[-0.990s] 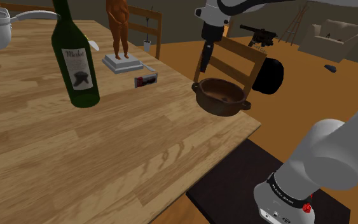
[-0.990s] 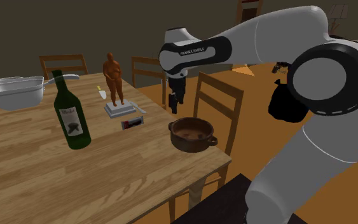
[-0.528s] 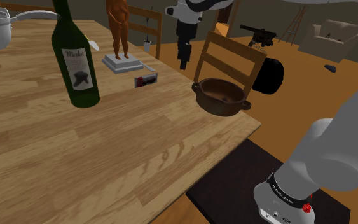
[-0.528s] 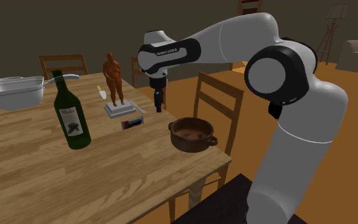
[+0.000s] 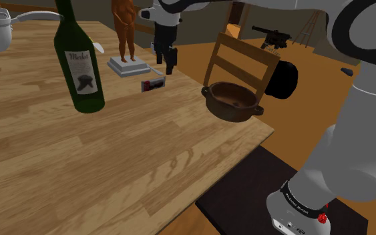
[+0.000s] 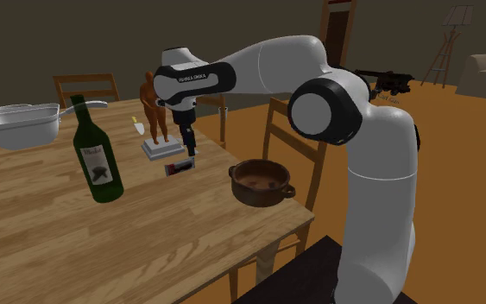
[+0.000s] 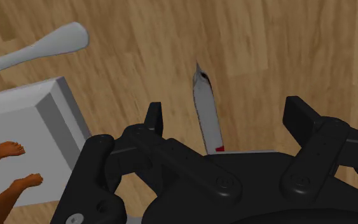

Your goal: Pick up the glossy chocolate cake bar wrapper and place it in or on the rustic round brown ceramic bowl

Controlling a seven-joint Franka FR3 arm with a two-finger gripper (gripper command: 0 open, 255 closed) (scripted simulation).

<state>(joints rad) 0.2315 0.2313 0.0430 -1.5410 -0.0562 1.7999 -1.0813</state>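
Hovering over its target, and nothing lifted yet! Starting from the shoulder view's left, the dark green glass wine bottle (image 5: 79, 63) stands well apart from the orange-brown figurine on its pale square base (image 5: 129, 65). Just beside that base, on the side away from the bottle, the glossy silver-grey cake bar wrapper (image 5: 153, 83) stands on its long thin edge on the wooden surface (image 5: 79, 153). The black two-finger hand (image 5: 169, 67) hangs above it, fingers spread wide and gripping nothing. The wrist view has the wrapper in the gap, touched by neither finger. Farther right, well apart from the figurine, the round brown two-handled bowl (image 5: 226, 112) waits at the surface's corner.

My read: the approach is about done, with descent, grip, lift, carry and drop all to come. The wrapper's long axis runs roughly alongside the base's nearest edge and crosswise to the line between the fingers. Its dark tip points away from the palm, its red end nearer it.
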